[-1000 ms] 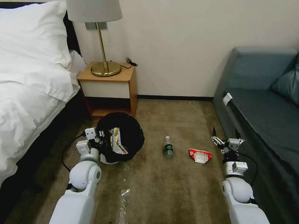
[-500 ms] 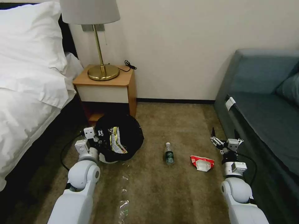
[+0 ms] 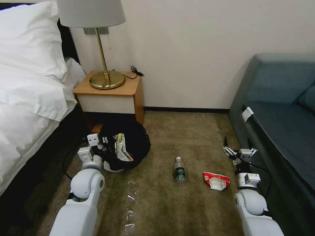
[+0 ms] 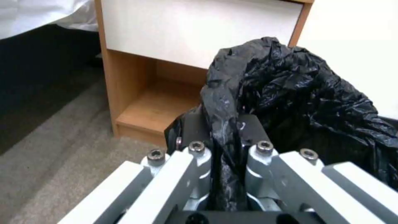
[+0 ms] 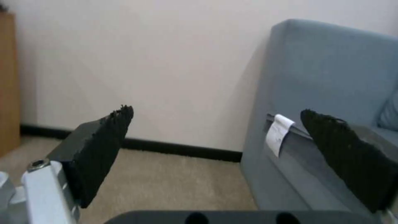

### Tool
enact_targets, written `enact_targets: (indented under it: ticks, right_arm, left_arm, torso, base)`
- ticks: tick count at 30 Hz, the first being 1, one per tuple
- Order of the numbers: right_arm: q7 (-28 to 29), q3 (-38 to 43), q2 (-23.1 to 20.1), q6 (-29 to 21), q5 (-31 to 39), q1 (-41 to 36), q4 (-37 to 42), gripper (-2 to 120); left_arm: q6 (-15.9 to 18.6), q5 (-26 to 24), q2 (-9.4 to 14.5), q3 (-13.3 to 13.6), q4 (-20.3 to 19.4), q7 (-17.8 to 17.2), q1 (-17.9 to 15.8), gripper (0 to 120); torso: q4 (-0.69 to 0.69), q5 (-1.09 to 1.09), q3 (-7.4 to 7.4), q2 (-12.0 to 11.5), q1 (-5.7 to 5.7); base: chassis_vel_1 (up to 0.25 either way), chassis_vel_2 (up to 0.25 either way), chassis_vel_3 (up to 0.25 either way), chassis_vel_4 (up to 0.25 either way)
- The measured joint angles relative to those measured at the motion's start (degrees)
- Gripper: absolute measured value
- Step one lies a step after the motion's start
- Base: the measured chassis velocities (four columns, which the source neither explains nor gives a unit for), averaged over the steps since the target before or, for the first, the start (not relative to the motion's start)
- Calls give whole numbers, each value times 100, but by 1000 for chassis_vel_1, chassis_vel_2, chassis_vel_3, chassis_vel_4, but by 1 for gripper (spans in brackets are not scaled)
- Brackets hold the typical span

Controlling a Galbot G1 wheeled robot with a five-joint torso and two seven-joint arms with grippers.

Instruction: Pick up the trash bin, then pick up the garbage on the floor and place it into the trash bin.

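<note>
The trash bin, white with a black bag liner, hangs at my left side with a shiny gold wrapper inside it. My left gripper is shut on the lined rim, and the left wrist view shows its fingers clamping a fold of the bag. On the carpet lie a clear plastic bottle with a dark label and a red-and-white wrapper. My right gripper hovers open just right of and beyond that wrapper, its pads spread wide with nothing between them.
A wooden nightstand with a brass lamp stands behind the bin. The bed runs along the left and a blue-grey sofa along the right. Open carpet lies between them, with clear plastic scraps near my left arm.
The whole head view has shifted: nightstand, bottle and red-and-white wrapper sit lower in the picture and the sofa further right. Both grippers keep their poses and states.
</note>
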Motion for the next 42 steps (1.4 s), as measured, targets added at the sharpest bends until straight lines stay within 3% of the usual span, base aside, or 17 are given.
enact_targets:
  ticks: [3, 4, 6, 7, 8, 10, 13, 17, 21, 26, 42]
  right_arm:
    - [-283, -126, -374, -5, -72, 7, -140, 100]
    - [-717, -195, -804, -69, -55, -4, -224, 100]
    - [-924, -230, -998, -95, -22, -4, -262, 100]
    - [-1342, -348, -1369, -133, 57, 22, -372, 100]
    - [-1342, -348, -1369, -133, 57, 22, -372, 100]
    - [-2004, -580, -1791, -211, 216, 181, -614, 100]
    - [-2487, -778, -1937, -275, 316, 390, -894, 100]
    - [-2709, -901, -1977, -337, 317, 507, -1058, 100]
    - [-3395, -1088, -2033, -525, 236, 719, -1364, 100]
    - [-3819, -1226, -2080, -569, 117, 898, -1707, 100]
    - [-4846, -1472, -1882, -226, -657, 1609, -2853, 100]
  left_arm:
    - [0, 11, -14, 1, -14, 6, 30, 5]
    - [-1, 30, -29, 5, -20, 10, 41, 5]
    - [-4, 39, -38, 8, -20, 10, 44, 5]
    - [-12, 67, -66, 26, -20, 19, 46, 5]
    - [-12, 67, -66, 26, -20, 19, 46, 5]
    - [-17, 103, -136, 73, -20, 24, 43, 5]
    - [-16, 137, -204, 131, -11, 21, 17, 5]
    - [-9, 153, -237, 168, -1, 19, -2, 5]
    - [0, 159, -231, 192, 144, 36, -49, 5]
    - [0, 150, -198, 165, 251, 63, -75, 5]
    - [-2, 136, -234, 148, 393, 77, -148, 5]
  torso:
    - [0, 3, 0, 0, 0]
    - [1, 3, 0, 0, 0]
    - [0, -2, 0, 0, 0]
    - [-1, -2, 0, 0, 0]
    - [-1, -2, 0, 0, 0]
    - [-1, -2, 0, 0, 0]
    - [1, 2, 0, 0, 0]
    - [1, 1, 0, 0, 0]
    - [0, -1, 0, 0, 0]
    - [1, -1, 0, 0, 0]
    - [1, -1, 0, 0, 0]
  base:
    - [0, 0, 0, 0]
    - [0, 0, 0, 0]
    - [0, 0, 0, 0]
    - [0, 0, 0, 0]
    - [0, 0, 0, 0]
    - [0, 0, 0, 0]
    - [0, 0, 0, 0]
    - [0, 0, 0, 0]
    - [0, 0, 0, 0]
    - [0, 0, 0, 0]
    - [0, 0, 0, 0]
